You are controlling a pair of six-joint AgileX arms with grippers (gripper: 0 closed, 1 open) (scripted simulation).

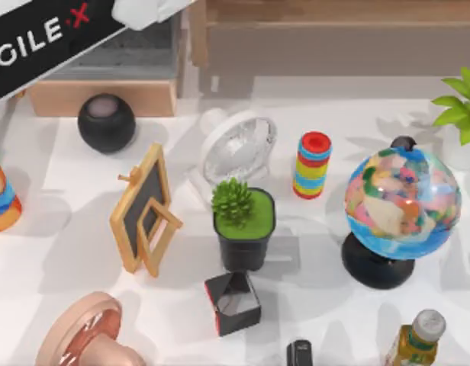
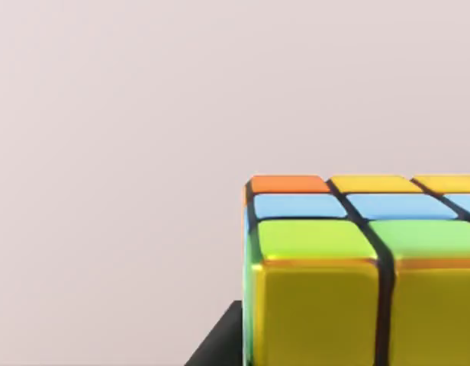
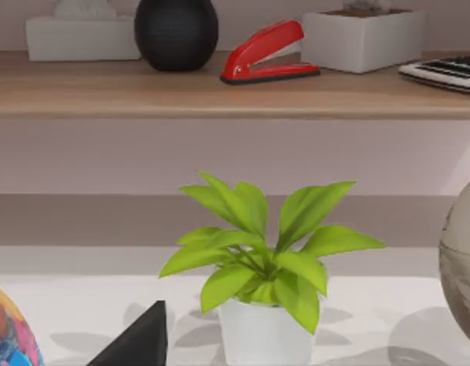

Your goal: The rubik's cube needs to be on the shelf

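Observation:
The rubik's cube (image 2: 357, 274), with yellow, green, blue and orange tiles split by dark lines, looms close in the left wrist view against a plain pale wall. One dark fingertip (image 2: 220, 347) of my left gripper sits against its side, and the gripper is shut on the cube. My left arm (image 1: 52, 38) reaches across the top view's far left corner, above the wooden box. The shelf (image 1: 334, 23) runs along the back, light-brown board over a taupe front panel (image 1: 334, 49). A dark part of my right gripper (image 3: 140, 339) faces the shelf board (image 3: 220, 91).
On the shelf board stand a tissue box (image 3: 82, 34), black speaker (image 3: 176, 30), red stapler (image 3: 269, 52) and white box (image 3: 365, 38). The table holds a black ball (image 1: 106, 122), fan (image 1: 239, 145), striped cylinder (image 1: 313, 165), globe (image 1: 403, 202), chalkboard (image 1: 143, 210), succulent (image 1: 243, 221) and leafy plant (image 3: 265, 267).

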